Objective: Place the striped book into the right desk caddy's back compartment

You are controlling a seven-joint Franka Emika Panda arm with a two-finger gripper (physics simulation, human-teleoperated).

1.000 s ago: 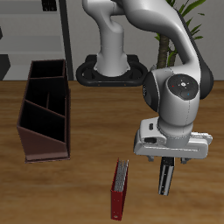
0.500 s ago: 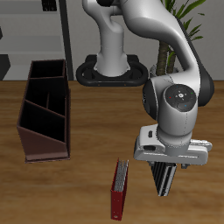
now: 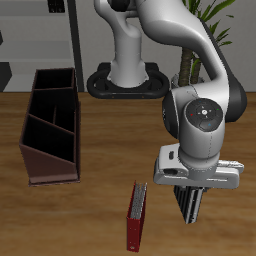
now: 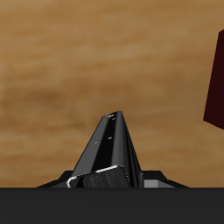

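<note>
Striped book point(image 3: 188, 203) stands clamped in the hand point(image 3: 190, 186), its cover mostly hidden, on the table point(image 3: 80, 220).

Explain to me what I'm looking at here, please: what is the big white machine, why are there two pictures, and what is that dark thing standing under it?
These are simulator renders, not photos. The white machine is a robot arm; its base stands at the back of a wooden table. The grasping part at its tip is the end effector.

The wider picture looks at the arm from the front and above. The other comes from a camera on the wrist, looking down past the end effector at the table.

On the table stand a dark reddish-brown desk caddy, an open box with dividers, and a red book set on edge nearer the front.

The dark thing is the striped book, gripped between the two fingers and still standing on the table. It also shows in the wrist view.
</note>
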